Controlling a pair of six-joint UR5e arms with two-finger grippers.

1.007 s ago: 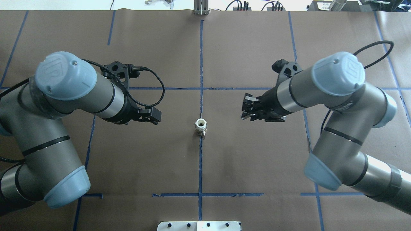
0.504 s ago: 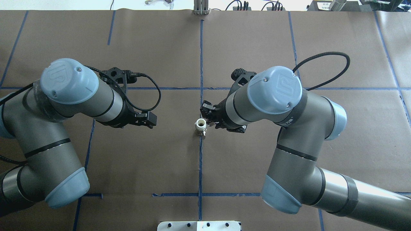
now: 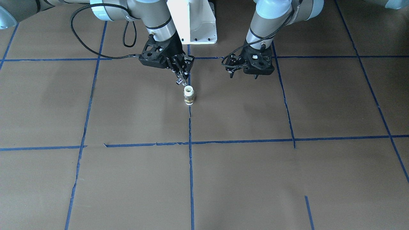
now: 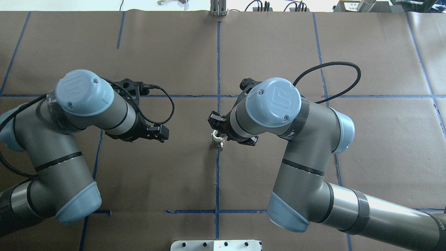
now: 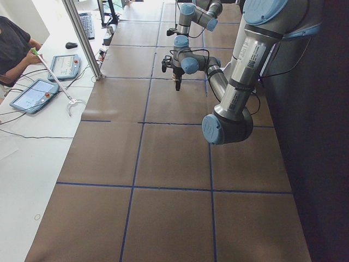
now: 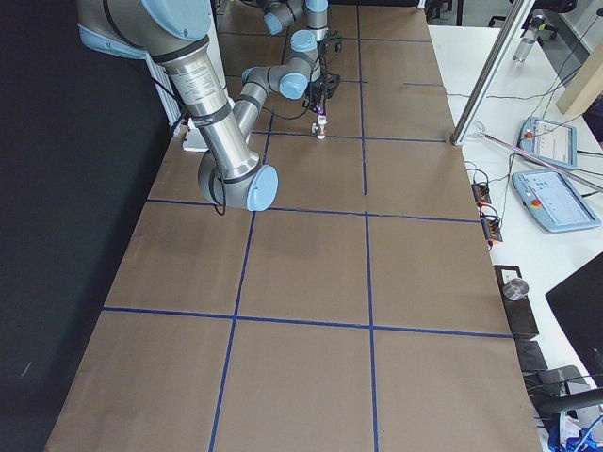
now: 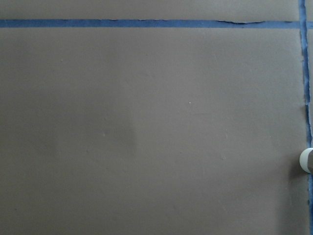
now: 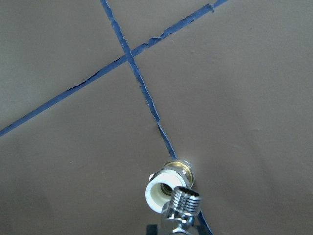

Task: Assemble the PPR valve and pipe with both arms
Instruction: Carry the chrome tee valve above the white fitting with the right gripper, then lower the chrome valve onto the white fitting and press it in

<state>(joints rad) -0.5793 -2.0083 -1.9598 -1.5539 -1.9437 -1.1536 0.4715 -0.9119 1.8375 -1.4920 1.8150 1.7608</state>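
A white PPR fitting with a brass collar (image 4: 217, 138) stands upright on the centre tape line; it also shows in the front view (image 3: 188, 95) and in the right wrist view (image 8: 162, 192). My right gripper (image 3: 179, 80) is shut on a small chrome valve (image 8: 184, 205). It holds the valve's threaded end just above and beside the fitting's open mouth. My left gripper (image 3: 243, 76) hangs open and empty over bare paper to the robot's left of the fitting. Only the fitting's edge (image 7: 307, 160) shows in the left wrist view.
Brown paper with blue tape lines (image 4: 217, 69) covers the table. The robot's white base plate (image 3: 195, 22) is behind the grippers. Tablets and an operator (image 5: 13, 49) are beyond the table's far edge.
My right arm has swung in from the right with the valve and now hovers at the fitting. My left arm has shifted slightly back and inward.
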